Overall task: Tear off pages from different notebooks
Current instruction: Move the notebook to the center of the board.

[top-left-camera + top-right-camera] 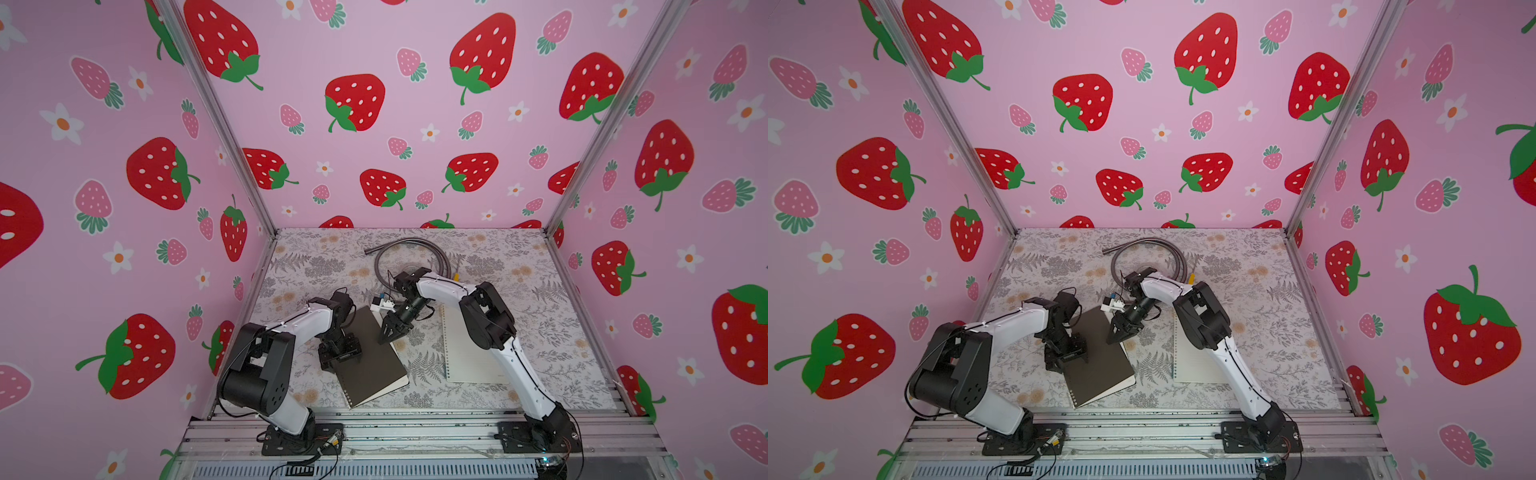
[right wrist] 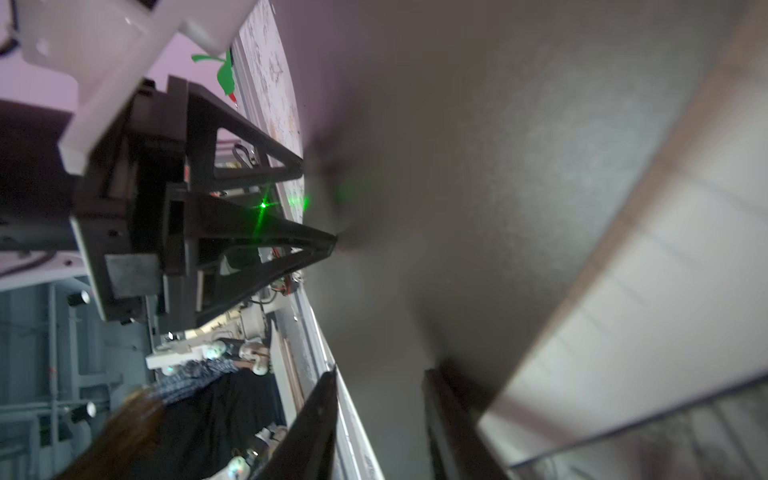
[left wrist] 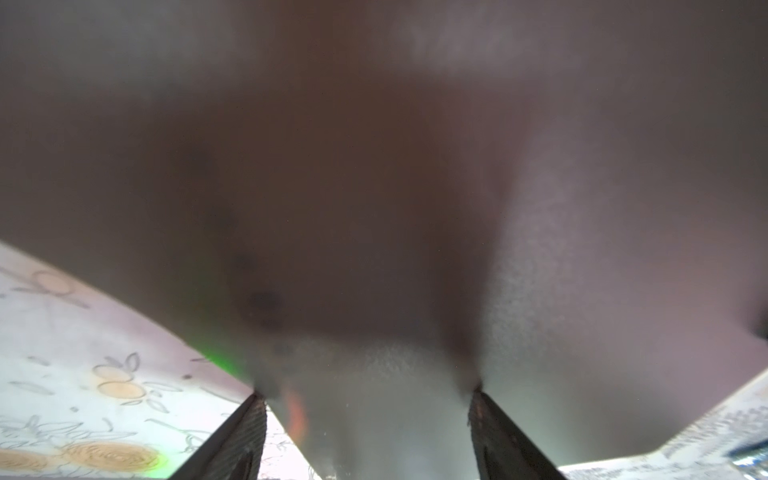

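A dark brown-grey notebook (image 1: 374, 370) lies shut at the middle of the table, spiral edge toward the front left. My left gripper (image 1: 345, 357) stands open on its left part, both fingertips (image 3: 245, 432) resting wide apart on the cover (image 3: 374, 208). My right gripper (image 1: 384, 338) is at the notebook's far right edge, jaws apart with only the cover (image 2: 457, 166) showing between them. Cream lined pages (image 2: 623, 311) show past the cover's edge. A whitish lined sheet or notebook (image 1: 469, 357) with holes along its left edge lies to the right, partly under my right arm; which of the two it is I cannot tell.
A coiled grey hose (image 1: 411, 257) lies at the back of the floral table, with a small yellow item (image 1: 456, 275) beside it. An aluminium rail (image 1: 415, 432) carrying both arm bases runs along the front edge. Pink strawberry walls enclose three sides.
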`<state>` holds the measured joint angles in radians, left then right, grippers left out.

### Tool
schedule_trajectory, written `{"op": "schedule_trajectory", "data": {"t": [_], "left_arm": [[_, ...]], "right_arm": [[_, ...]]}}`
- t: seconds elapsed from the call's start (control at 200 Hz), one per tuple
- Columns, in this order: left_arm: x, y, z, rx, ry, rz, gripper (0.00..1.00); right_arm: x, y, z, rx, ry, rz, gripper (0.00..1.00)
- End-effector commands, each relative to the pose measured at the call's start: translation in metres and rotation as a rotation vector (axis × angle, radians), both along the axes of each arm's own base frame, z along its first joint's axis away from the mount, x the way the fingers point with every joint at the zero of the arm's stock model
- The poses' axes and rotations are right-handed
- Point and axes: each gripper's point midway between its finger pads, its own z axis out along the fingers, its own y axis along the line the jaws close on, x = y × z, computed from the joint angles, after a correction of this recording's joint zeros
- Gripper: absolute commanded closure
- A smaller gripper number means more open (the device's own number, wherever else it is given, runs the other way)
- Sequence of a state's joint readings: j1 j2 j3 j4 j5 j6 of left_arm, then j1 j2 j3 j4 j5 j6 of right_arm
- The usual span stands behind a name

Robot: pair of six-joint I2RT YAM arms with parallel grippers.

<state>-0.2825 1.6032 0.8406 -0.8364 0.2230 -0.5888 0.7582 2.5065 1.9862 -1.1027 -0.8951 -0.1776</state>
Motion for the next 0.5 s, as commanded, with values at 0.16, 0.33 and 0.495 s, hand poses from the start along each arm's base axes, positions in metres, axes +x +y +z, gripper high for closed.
{"op": "schedule_trajectory", "data": {"t": [0.16, 0.33, 0.495], "left_arm": [[0.058, -0.041, -0.029, -0.190, -0.181, -0.034, 0.27], [0.062, -0.039, -0.031, -0.166, -0.174, -0.026, 0.27], [0.067, -0.037, -0.030, -0.144, -0.174, -0.025, 0.28]], "right_arm": [[0.079, -0.029, -0.011, -0.139, -0.253, -0.151, 0.47], [0.082, -0.042, -0.008, -0.159, -0.301, -0.143, 0.41], [0.080, -0.053, -0.006, -0.179, -0.329, -0.148, 0.40]]}}
